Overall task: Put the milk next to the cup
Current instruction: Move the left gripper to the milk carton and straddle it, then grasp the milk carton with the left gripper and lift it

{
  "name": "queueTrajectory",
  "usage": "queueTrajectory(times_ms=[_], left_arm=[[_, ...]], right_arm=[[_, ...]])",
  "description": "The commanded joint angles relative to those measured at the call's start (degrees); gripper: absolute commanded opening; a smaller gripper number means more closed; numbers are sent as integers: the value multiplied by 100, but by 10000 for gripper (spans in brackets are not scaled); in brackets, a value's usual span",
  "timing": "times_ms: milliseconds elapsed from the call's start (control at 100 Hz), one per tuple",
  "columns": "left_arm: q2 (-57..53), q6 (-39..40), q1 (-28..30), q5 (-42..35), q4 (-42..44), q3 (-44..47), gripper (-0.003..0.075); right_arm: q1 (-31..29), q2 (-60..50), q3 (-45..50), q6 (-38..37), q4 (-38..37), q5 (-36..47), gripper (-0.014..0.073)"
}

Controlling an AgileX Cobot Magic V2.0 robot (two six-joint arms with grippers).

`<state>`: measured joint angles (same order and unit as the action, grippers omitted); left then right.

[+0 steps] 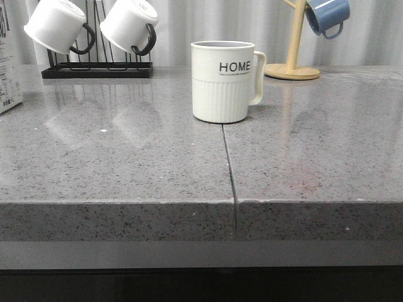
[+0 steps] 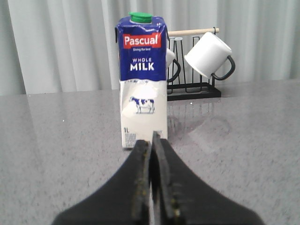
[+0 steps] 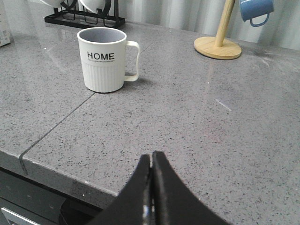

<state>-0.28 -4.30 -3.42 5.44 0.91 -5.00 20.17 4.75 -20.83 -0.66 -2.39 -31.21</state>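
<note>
The milk [image 2: 142, 79] is a tall carton with a cream body and dark blue top, standing upright on the grey counter. In the front view only its edge [image 1: 7, 63] shows at the far left. The cup [image 1: 221, 82] is a cream-white "HOME" mug with a ribbed lower half, standing mid-counter with its handle to the right; it also shows in the right wrist view [image 3: 102, 60]. My left gripper [image 2: 152, 140] is shut and empty, just short of the carton's base. My right gripper [image 3: 151, 157] is shut and empty over the counter's front edge, well short of the cup.
A black rack [image 1: 94, 69] with two white black-handled mugs [image 1: 60, 25] stands at the back left, behind the carton. A wooden mug tree [image 1: 291, 66] with a blue mug [image 1: 327, 16] stands at the back right. A seam [image 1: 230, 170] runs across the counter to its front edge.
</note>
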Motion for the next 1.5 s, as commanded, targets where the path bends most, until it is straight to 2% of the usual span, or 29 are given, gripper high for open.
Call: queueTrajectory(times_ms=[0, 290, 570, 610, 660, 710, 810, 860, 880, 1030, 1340, 1490], left_arm=[[28, 49, 15, -6, -9, -701, -21], [1631, -17, 15, 1533, 254, -2276, -21], [3233, -17, 15, 1348, 537, -2986, -3], [3406, -17, 15, 1284, 526, -3040, 41], [3640, -17, 15, 1184, 497, -3085, 133], [3873, 43, 15, 1032, 497, -3122, 264], [4180, 130, 41, 524, 497, -3132, 592], [4317, 159, 122, 253, 497, -3132, 699], [4378, 159, 157, 139, 487, -3132, 718], [4756, 195, 406, -544, 345, -3167, 643], [5679, 195, 420, -908, -296, -3467, 642], [5943, 195, 265, -904, -307, -3641, 642]], right_arm=[[-4, 73, -130, 14, -23, 406, -60], [-4, 73, -130, 14, -23, 406, -60], [-4, 73, -130, 14, -23, 406, -60], [-4, 73, -130, 14, -23, 406, -60], [-4, 73, -130, 14, -23, 406, -60], [-4, 73, -130, 14, -23, 406, -60], [-4, 73, -130, 14, -23, 406, -60], [-4, 73, -130, 14, -23, 406, -60], [-4, 73, -130, 14, -23, 406, -60], [-4, 73, -130, 14, -23, 406, -60], [-4, 73, -130, 14, -23, 406, -60], [-4, 73, -130, 14, -23, 406, -60]])
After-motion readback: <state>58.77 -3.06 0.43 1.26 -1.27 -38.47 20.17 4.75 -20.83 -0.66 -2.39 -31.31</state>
